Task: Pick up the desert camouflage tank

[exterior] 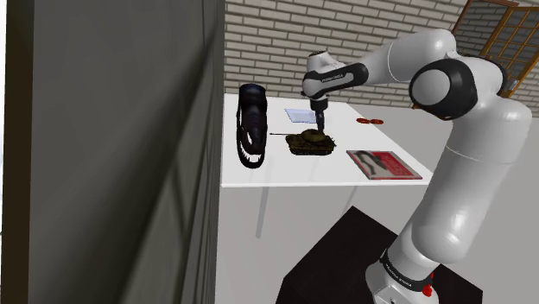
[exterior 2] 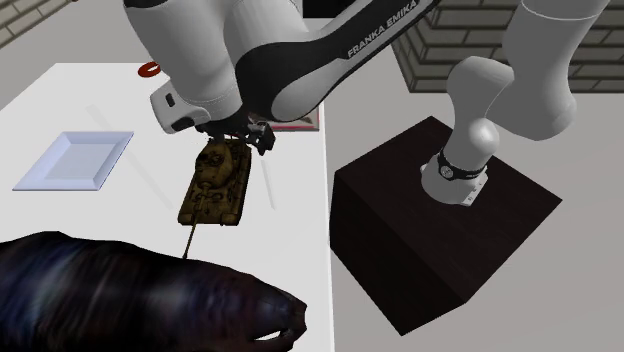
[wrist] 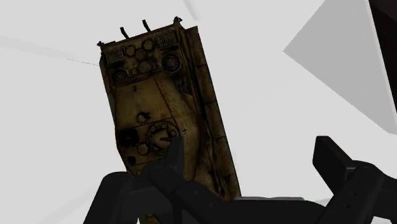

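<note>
The hand [wrist: 251, 149] hangs low over the white worktop [exterior: 285, 173], fingers [wrist: 170, 159] spread wide and nothing between them. The tank [wrist: 162, 102] sits flat on the worktop right below, tan and brown, but it is not centred under the hand. One finger is over the turret, and the other stands well out over bare worktop. So the tank lies off to that first finger's side, not in the gap. Its long axis runs out ahead of the hand, turret near the fingers and rear deck at the far end. That puts it roughly square to the line between the fingers, which looks right for a pinch across the hull. The likely call is a sideways shift toward the tank before any drop, or that finger lands on the turret. The thin barrel [exterior 2: 186, 238] points back past the hand toward a big dark object [exterior: 252, 125] standing near the tank, so a sweep that way risks a bump. Beyond the hand lies a shallow white tray [exterior 2: 75, 160], with nothing visible in it.
</note>
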Controlling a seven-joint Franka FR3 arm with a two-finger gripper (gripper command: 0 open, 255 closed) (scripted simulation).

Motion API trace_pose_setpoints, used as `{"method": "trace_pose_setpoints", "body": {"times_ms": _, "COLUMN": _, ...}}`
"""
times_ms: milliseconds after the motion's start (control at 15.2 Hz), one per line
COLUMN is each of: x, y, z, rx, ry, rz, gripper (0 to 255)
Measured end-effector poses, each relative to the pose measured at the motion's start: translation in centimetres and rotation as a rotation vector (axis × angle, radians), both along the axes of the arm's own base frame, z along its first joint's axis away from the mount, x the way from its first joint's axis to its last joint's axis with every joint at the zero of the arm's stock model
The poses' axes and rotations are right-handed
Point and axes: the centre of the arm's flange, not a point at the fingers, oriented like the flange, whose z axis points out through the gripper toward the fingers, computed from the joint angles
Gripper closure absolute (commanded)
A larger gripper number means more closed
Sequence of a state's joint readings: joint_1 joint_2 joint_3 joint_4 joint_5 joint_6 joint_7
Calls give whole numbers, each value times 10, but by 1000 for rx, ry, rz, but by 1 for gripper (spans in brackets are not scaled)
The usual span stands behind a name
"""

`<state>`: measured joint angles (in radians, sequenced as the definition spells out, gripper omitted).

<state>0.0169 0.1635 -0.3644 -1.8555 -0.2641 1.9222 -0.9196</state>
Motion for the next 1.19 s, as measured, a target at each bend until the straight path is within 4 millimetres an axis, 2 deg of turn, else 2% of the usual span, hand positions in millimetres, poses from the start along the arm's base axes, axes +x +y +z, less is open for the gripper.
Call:
{"method": "trace_pose_setpoints", "body": {"times_ms": 396, "x": 65, "y": -23, "z": -27, "rx": -19, "ry": 15, "rz": 146, "gripper": 0}}
{"method": "trace_pose_setpoints", "body": {"times_ms": 462, "x": 75, "y": -21, "z": -29, "rx": -21, "ry": 17, "rz": 168, "gripper": 0}}
{"method": "trace_pose_setpoints", "body": {"times_ms": 660, "x": 83, "y": -21, "z": -45, "rx": -23, "ry": 19, "rz": 188, "gripper": 0}}
{"method": "trace_pose_setpoints", "body": {"times_ms": 990, "x": 85, "y": -22, "z": -70, "rx": -24, "ry": 19, "rz": 191, "gripper": 0}}
{"method": "trace_pose_setpoints", "body": {"times_ms": 1056, "x": 84, "y": -22, "z": -72, "rx": -24, "ry": 19, "rz": 191, "gripper": 255}}
{"method": "trace_pose_setpoints", "body": {"times_ms": 1188, "x": 84, "y": -22, "z": -73, "rx": -24, "ry": 17, "rz": 192, "gripper": 255}}
